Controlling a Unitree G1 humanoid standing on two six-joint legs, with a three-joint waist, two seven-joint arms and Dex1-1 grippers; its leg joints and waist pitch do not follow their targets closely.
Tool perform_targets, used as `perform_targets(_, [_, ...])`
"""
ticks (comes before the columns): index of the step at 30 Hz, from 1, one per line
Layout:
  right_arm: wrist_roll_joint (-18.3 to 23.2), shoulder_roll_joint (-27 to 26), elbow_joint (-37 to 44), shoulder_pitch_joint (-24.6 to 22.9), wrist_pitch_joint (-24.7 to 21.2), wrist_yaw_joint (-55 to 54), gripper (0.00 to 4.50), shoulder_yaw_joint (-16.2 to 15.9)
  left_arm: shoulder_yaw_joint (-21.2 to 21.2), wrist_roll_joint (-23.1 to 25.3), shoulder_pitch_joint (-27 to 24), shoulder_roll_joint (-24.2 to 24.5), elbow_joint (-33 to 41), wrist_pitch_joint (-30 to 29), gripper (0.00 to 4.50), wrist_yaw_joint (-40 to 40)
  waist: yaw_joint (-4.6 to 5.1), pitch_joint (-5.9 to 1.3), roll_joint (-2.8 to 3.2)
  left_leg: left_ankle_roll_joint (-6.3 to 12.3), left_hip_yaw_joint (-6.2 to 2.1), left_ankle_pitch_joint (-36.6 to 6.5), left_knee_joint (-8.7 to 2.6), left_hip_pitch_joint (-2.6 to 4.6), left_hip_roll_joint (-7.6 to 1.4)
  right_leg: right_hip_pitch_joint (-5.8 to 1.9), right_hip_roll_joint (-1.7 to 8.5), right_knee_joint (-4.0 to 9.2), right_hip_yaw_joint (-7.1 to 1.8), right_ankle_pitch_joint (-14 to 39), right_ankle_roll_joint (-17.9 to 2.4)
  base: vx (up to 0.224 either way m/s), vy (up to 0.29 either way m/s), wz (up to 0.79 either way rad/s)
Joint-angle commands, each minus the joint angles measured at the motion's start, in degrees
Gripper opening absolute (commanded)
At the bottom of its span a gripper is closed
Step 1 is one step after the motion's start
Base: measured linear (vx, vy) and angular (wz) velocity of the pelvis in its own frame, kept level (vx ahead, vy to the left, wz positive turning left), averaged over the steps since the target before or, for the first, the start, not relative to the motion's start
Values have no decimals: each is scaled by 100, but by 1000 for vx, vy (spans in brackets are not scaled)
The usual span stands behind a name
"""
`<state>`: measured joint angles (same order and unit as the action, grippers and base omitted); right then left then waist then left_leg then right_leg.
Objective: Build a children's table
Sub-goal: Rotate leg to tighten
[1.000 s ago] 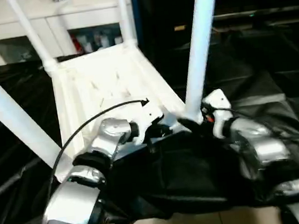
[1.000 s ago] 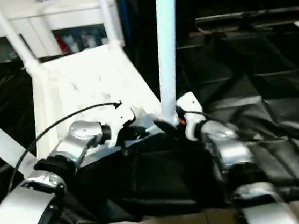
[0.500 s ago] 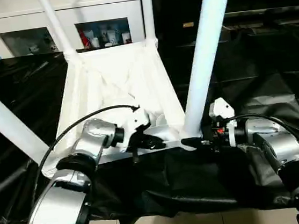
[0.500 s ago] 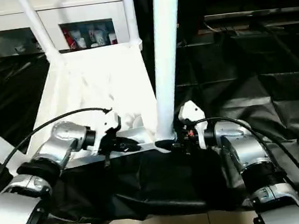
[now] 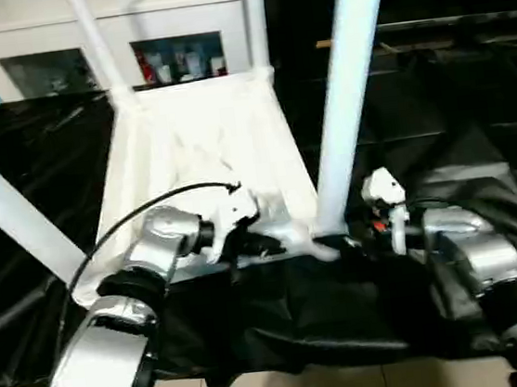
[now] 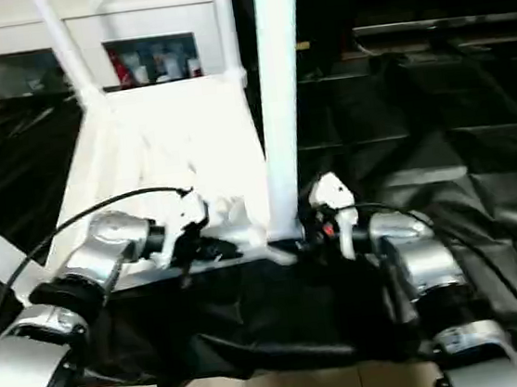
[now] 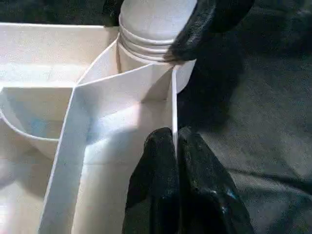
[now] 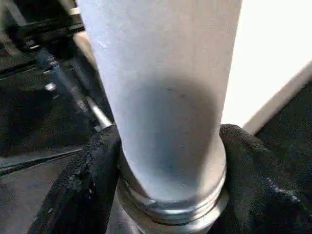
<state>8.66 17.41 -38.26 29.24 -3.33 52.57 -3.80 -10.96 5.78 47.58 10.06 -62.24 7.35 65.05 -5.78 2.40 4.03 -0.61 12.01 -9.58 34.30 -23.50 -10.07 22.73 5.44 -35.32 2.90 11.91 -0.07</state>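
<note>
Upside-down tabletop (image 5: 200, 135): left gripper (image 7: 175, 146) pinches its rim, right gripper (image 8: 165, 161) clasps the five-o'clock corner leg (image 5: 345, 90), probably seating it; next, open the right gripper and grip the leg again to keep turning it.

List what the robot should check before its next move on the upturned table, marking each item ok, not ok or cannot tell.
1. Left tool pinches the tabletop rim: ok.
2. Right tool has fingers on both sides of the near right leg, at its base: ok.
3. That leg stands in its corner socket: ok.
4. Leg seated fully: cannot tell.
5. Other three legs stand in the tabletop: ok.
</note>
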Motion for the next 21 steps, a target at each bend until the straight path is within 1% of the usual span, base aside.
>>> perform_targets(1, [-334, -258, -513, -43, -160, -827, 272, -123, 168, -94, 190, -309, -84, -110, 0, -645, 47, -286, -98, 139, -213, -1784, -487, 209, -347, -186, 407, 494, -166, 1432, -1420, 0, 0, 0])
perform_targets(2, [-347, -395, -638, 1, -192, -1227, 272, -33, 192, -70, 242, -411, -146, -164, 0, -957, 80, -258, -58, -37, -220, -2161, -509, 269, -345, -155, 417, 570, -186, 1935, -1304, 0, 0, 0])
perform_targets(3, [-345, -460, -694, 28, -209, -1425, 272, 16, 193, -52, 262, -458, -169, -191, 0, -1088, 96, -254, -68, -102, -238, -2290, -520, 294, -347, -156, 425, 587, -188, 2109, -1258, 0, 0, 0])
perform_targets(4, [-379, -694, -875, 130, -260, -2107, 272, 144, 195, 22, 341, -631, -276, -295, 0, -1648, 137, -240, -17, -213, -266, -2524, -550, 309, -346, -150, 418, 610, -196, 2318, -1170, 0, 0, 0])
perform_targets(5, [-386, -810, -961, 190, -300, -2408, 272, 199, 212, 38, 382, -721, -332, -352, 0, -1919, 178, -246, -30, -309, -290, -2642, -576, 310, -342, -160, 410, 609, -192, 2361, -1105, 0, 0, 0])
perform_targets(6, [-394, -976, -1070, 276, -353, -2748, 272, 247, 245, 46, 440, -851, -407, -430, 0, -2278, 199, -251, -33, -354, -294, -2665, -582, 305, -337, -156, 399, 598, -197, 2315, -1082, 0, 0, 0])
perform_targets(7, [-406, -1054, -1136, 322, -356, -2874, 272, 264, 268, 46, 472, -910, -457, -452, 0, -2435, 235, -261, -9, -407, -302, -2742, -593, 323, -331, -144, 394, 603, -202, 2201, -1081, 0, 0, 0])
perform_targets(8, [-468, -1157, -1184, 376, -329, -2960, 272, 214, 269, 53, 503, -978, -495, -436, 0, -2505, 268, -265, -10, -381, -291, -2768, -583, 332, -317, -129, 380, 616, -208, 2058, -1109, 0, 0, 0])
perform_targets(9, [-496, -1194, -1200, 395, -314, -2985, 272, 189, 267, 59, 513, -1001, -508, -425, 0, -2522, 268, -265, -10, -381, -291, -2768, -583, 332, -317, -129, 380, 616, -208, 2058, -1109, 0, 0, 0])
perform_targets(10, [-546, -1278, -1181, 427, -203, -2928, 272, 114, 269, 60, 533, -1056, -526, -393, 0, -2530, 283, -278, -2, -288, -281, -2654, -576, 306, -305, -151, 381, 609, -219, 1793, -1141, 0, 0, 0])
perform_targets(11, [-559, -1308, -1144, 435, -100, -2854, 307, 75, 273, 60, 542, -1084, -529, -363, 0, -2516, 283, -284, -19, -187, -259, -2522, -567, 289, -295, -165, 375, 612, -219, 1610, -1161, 0, 0, 0])
perform_targets(13, [-511, -1312, -1099, 431, -16, -2753, 341, 93, 280, 50, 541, -1090, -522, -347, 0, -2473, 273, -289, -29, -87, -246, -2398, -550, 280, -293, -179, 395, 617, -225, 1551, -1176, 0, 0, 0])
perform_targets(14, [-424, -1264, -1040, 431, 106, -2523, 341, 144, 260, 9, 526, -1061, -522, -257, 0, -2294, 255, -298, -26, 26, -235, -2196, -537, 264, -298, -193, 400, 611, -224, 1457, -1207, 0, 0, 0])
perform_targets(16, [-402, -1186, -966, 409, 152, -2324, 361, 130, 231, -1, 507, -1021, -514, -205, 0, -2151, 246, -295, -23, 95, -233, -2096, -540, 247, -305, -208, 394, 604, -213, 1414, -1218, 0, 0, 0])
perform_targets(17, [-350, -1060, -864, 372, 204, -2028, 377, 106, 203, -10, 483, -954, -488, -144, 0, -1941, 229, -299, -39, 133, -230, -2054, -537, 252, -310, -218, 390, 603, -208, 1398, -1224, 0, 0, 0])
perform_targets(18, [-323, -1003, -821, 356, 225, -1895, 386, 97, 192, -14, 473, -924, -477, -116, 0, -1845, 219, -304, -35, 156, -224, -2017, -530, 250, -312, -224, 383, 594, -208, 1335, -1231, 0, 0, 0])
perform_targets(19, [-303, -959, -790, 345, 246, -1787, 396, 91, 185, -17, 467, -900, -473, -91, 0, -1767, 204, -313, -33, 229, -214, -1865, -521, 239, -322, -228, 383, 565, -209, 1089, -1302, 0, 0, 0])
perform_targets(20, [-281, -832, -699, 304, 264, -1535, 396, 53, 158, -5, 451, -839, -453, -12, 0, -1622, 202, -314, -71, 269, -209, -1821, -516, 234, -317, -239, 381, 566, -202, 1043, -1324, 0, 0, 0])
perform_targets(21, [-281, -808, -681, 295, 270, -1490, 396, 43, 155, -6, 447, -828, -448, -5, 0, -1591, 188, -318, -66, 302, -211, -1748, -507, 223, -318, -255, 388, 552, -199, 994, -1339, 0, 0, 0])
